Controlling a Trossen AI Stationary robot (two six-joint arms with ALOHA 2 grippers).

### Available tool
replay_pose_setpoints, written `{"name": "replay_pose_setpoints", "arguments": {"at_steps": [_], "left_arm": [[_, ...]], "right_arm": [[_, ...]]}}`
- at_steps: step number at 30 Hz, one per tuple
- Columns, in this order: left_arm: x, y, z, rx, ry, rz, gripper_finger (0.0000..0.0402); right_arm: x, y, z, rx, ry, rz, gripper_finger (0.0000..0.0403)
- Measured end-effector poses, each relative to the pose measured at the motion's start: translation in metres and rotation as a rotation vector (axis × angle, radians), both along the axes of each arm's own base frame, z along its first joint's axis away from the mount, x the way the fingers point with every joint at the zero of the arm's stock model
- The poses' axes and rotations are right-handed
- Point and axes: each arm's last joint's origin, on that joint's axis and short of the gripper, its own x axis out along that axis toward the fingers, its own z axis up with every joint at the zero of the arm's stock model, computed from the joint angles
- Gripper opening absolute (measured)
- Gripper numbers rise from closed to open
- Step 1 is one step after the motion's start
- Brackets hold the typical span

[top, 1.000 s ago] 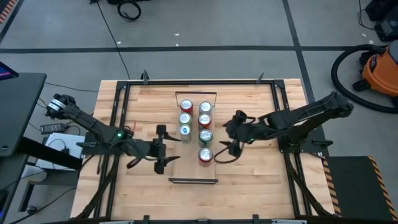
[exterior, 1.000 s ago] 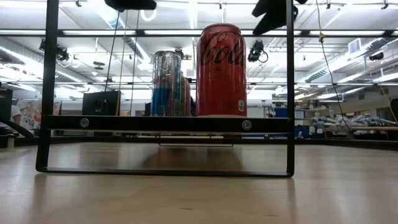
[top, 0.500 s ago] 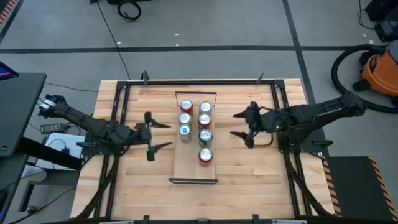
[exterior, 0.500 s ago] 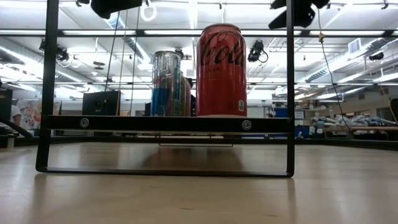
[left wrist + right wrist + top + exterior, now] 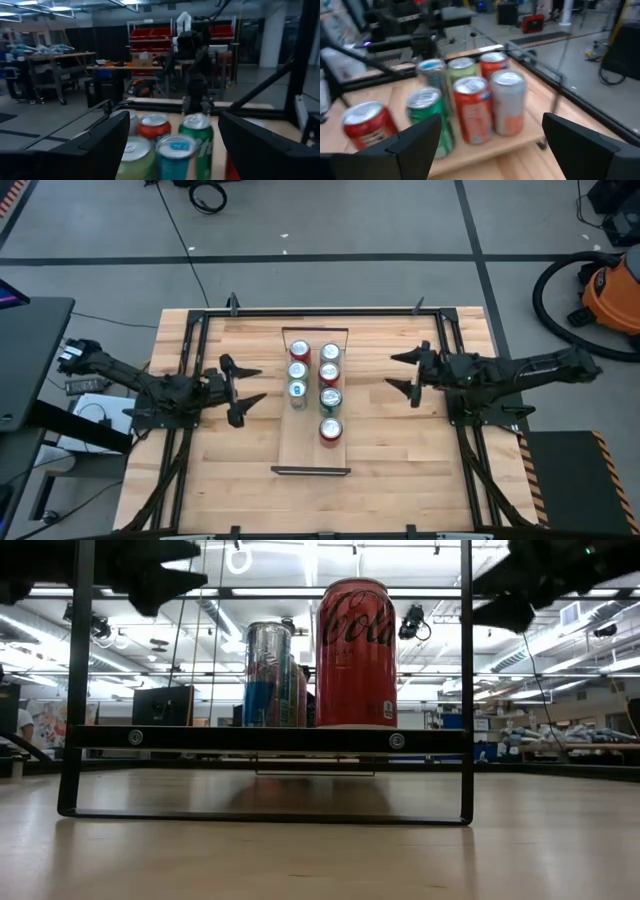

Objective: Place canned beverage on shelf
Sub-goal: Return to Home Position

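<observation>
The shelf [image 5: 300, 448], a narrow light-wood plank with black frames at both short ends, stands in the middle of the table. Several cans stand upright on it in two rows. The nearest is a red cola can [image 5: 331, 430], which fills the low view [image 5: 356, 652], with a blue and silver can [image 5: 268, 675] behind it. My left gripper [image 5: 258, 384] is open and empty, left of the shelf. My right gripper [image 5: 390, 372] is open and empty, right of the shelf. Both wrist views look at the cans past open fingers [image 5: 75, 150] [image 5: 590, 145].
The shelf's near black frame [image 5: 270, 738] crosses the low view. The slatted tabletop [image 5: 400, 450] has bare wood on both sides of the shelf and before it. An orange vacuum [image 5: 610, 290] stands on the floor at the far right.
Both grippers have drawn away from the shelf. The left has gone toward the table's left and far edges, and the right toward its right and far edges. The cans stand as before.
</observation>
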Motion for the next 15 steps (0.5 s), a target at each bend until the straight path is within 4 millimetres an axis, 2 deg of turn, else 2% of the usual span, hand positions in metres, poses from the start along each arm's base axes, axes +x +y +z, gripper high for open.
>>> {"name": "replay_pose_setpoints", "arguments": {"at_steps": [3, 11, 15], "left_arm": [[-0.004, 0.005, -0.008, 0.004, 0.006, 0.023, 0.0315], [-0.015, 0.012, -0.004, 0.003, -0.023, 0.019, 0.0315], [-0.024, 0.014, -0.003, -0.017, -0.027, 0.014, 0.0315]], "right_arm": [[-0.012, -0.006, -0.004, 0.027, -0.055, -0.029, 0.0356], [-0.045, -0.014, -0.004, 0.03, -0.238, -0.041, 0.0346], [-0.053, -0.015, -0.009, 0.04, -0.284, -0.061, 0.0346]]}}
